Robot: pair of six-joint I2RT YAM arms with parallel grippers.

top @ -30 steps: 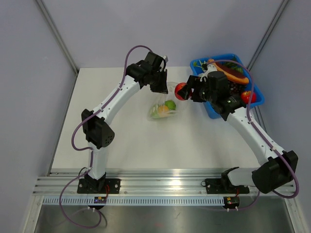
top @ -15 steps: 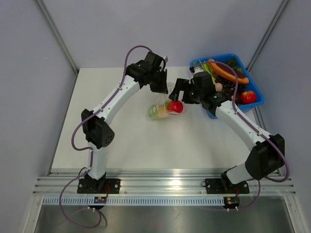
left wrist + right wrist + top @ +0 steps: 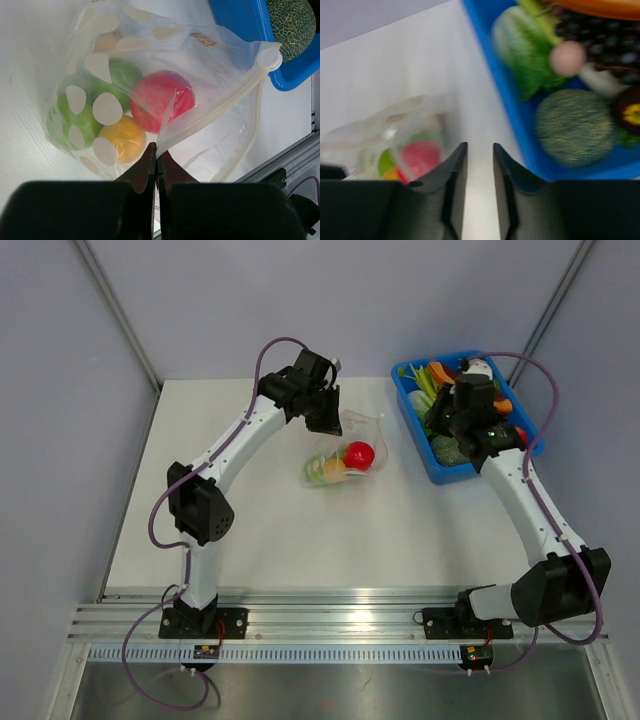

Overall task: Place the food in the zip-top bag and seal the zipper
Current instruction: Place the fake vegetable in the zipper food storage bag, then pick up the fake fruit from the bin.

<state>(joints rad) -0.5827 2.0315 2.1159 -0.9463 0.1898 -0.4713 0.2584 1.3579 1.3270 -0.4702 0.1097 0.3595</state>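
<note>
The zip-top bag [image 3: 345, 455] lies on the white table, mouth toward the blue tray. It holds a red fruit [image 3: 360, 453], two green ones and a yellow-orange one; in the left wrist view I see the red fruit [image 3: 162, 100], a green one [image 3: 120, 75] and the yellow-orange one [image 3: 122, 137]. My left gripper [image 3: 157, 150] is shut on the bag's upper film near the mouth and holds it lifted [image 3: 335, 425]. The zipper [image 3: 220, 107] hangs open. My right gripper [image 3: 480, 146] is open and empty, at the near-left edge of the tray [image 3: 440, 428].
The blue tray [image 3: 440, 472] at the back right holds more toy food, including a melon [image 3: 575, 127], leafy greens [image 3: 525, 50], dark grapes and an orange piece. The right wrist view is blurred. Grey walls stand close behind and beside the table.
My right gripper carried the red fruit from beside the tray to the bag's mouth, left it inside, and drew back over the tray, now open. The left gripper has kept its hold.
</note>
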